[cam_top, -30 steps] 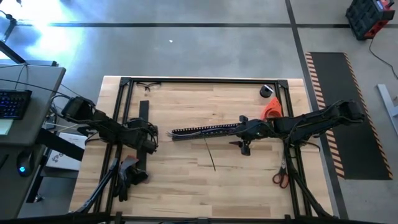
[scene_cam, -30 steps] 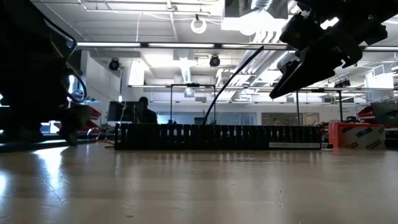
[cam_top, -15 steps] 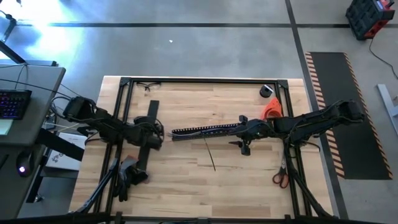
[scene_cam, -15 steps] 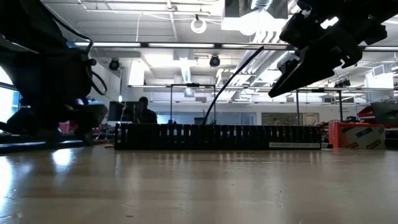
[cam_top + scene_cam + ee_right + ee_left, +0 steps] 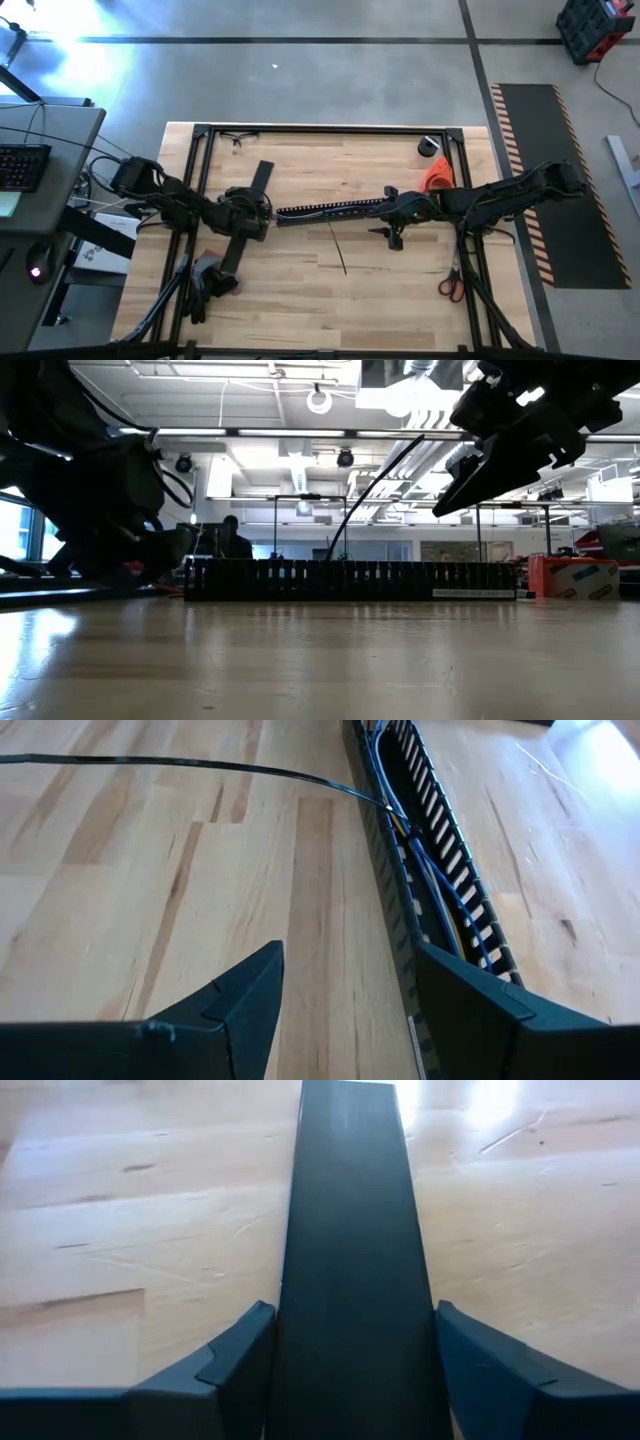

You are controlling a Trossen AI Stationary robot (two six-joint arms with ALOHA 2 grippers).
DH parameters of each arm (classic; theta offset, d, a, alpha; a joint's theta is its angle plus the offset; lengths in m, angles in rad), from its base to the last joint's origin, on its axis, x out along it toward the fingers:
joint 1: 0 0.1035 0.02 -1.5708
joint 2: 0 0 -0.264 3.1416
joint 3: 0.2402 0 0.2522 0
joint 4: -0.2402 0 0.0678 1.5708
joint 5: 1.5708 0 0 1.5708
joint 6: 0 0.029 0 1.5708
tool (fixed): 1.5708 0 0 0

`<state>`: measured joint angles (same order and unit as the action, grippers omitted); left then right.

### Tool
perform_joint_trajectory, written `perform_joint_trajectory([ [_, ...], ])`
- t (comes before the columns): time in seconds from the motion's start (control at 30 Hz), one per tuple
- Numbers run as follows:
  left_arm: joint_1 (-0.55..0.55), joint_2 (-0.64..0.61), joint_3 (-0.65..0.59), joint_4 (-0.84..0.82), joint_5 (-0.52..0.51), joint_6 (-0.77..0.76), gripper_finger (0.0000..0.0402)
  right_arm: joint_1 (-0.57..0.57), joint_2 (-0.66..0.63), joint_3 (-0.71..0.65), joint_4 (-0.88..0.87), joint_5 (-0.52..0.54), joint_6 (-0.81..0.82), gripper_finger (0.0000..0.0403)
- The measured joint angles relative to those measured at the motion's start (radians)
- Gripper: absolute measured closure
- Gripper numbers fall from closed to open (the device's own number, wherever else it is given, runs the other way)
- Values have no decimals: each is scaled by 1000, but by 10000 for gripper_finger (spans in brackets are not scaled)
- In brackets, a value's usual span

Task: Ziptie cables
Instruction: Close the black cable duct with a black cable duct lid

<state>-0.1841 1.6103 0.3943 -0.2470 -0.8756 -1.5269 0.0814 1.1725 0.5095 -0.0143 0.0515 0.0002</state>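
A flat black strip (image 5: 245, 215) is slanted at the table's left, between the fingers of my left gripper (image 5: 252, 213), which is closing on it (image 5: 355, 1340). A long black slotted duct (image 5: 330, 209) rests on the table's middle. The cables (image 5: 432, 880), thin bluish and pale wires, lie inside it. A thin dark strand (image 5: 375, 480) arches up out of the duct. My right gripper (image 5: 396, 222) hangs open above the duct's right end (image 5: 415, 1020), clear of it in the low view (image 5: 470, 485). My left gripper is closing on the flat strip across its width, one finger (image 5: 235, 1360) at each long edge (image 5: 285, 1330), about midway along its length. The fingers slant down and point along the strip. I cannot tell whether the strip is clear of the table.
An orange object (image 5: 437, 178) and a black roll (image 5: 430, 146) sit at the far right. Red-handled scissors (image 5: 450, 285) lie at the near right. A black frame (image 5: 330, 129) rims the table. Bare wood shows across the near middle. A person (image 5: 235, 540) stands in the room behind.
My left gripper has moved toward the table's right, nearer the duct's left end, and has turned. The flat strip has swung with it from straight near-to-far to a slant, its far end now leaning toward the right.
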Motion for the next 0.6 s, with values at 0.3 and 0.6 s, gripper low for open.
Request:
perform_joint_trajectory([
  [0.3,33,-88,41,-5,106,120,196,0,0,0,-4,0,0,199],
  [0.6,183,-208,108,58,215,533,269,0,0,0,-3,0,2,199],
])
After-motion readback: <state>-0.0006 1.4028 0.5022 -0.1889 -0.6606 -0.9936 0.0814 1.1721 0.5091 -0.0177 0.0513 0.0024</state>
